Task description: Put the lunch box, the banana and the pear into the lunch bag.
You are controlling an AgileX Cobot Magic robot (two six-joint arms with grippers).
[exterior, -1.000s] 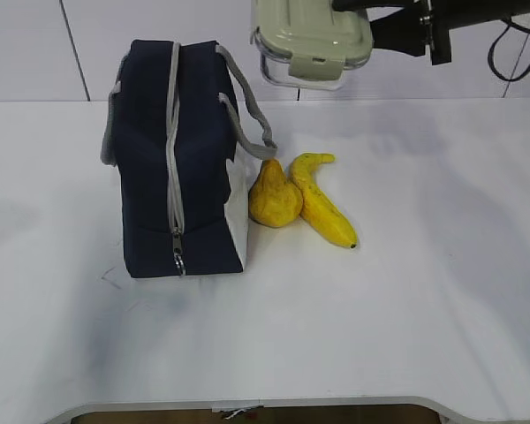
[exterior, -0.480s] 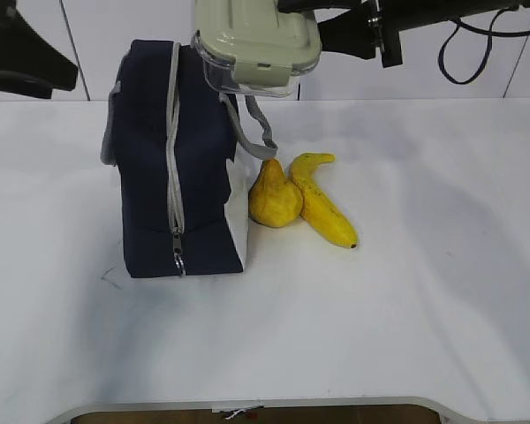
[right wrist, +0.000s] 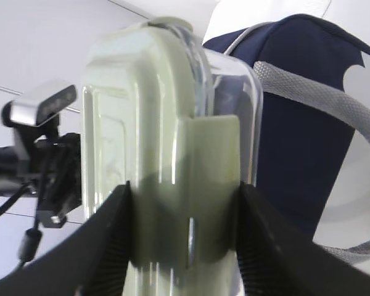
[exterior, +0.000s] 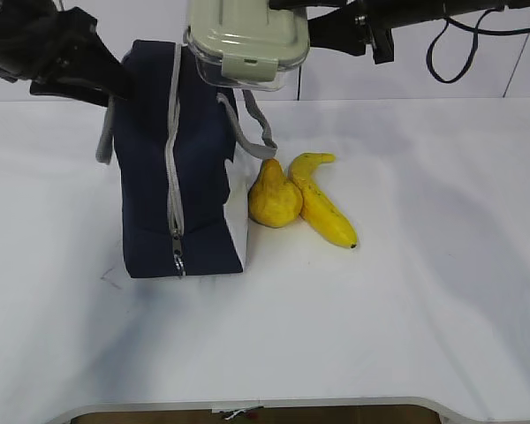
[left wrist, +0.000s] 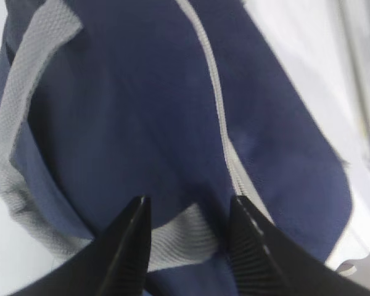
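The white worktop carries everything. On it lies the banana, slanting with its dark tip toward the front and its greenish stem end toward the back. Touching its left side sits the pear, narrow top up, just beside the white low panel of the lunch bag.

The lunch bag stands upright left of the fruit, its grey zipper running over the top and down the near end, with the pull low on that end. One grey rope handle droops over its right side toward the pear.

Farther back and higher, the right gripper holds the lunch box in the air over the bag's top right edge; in the right wrist view its dark fingers press on both sides of the pale green lid and clear body.

At the far left, the left gripper hovers close over the bag's top; in the left wrist view its fingers stand spread apart with a grey handle strap between them. Whether they touch the fabric cannot be told.
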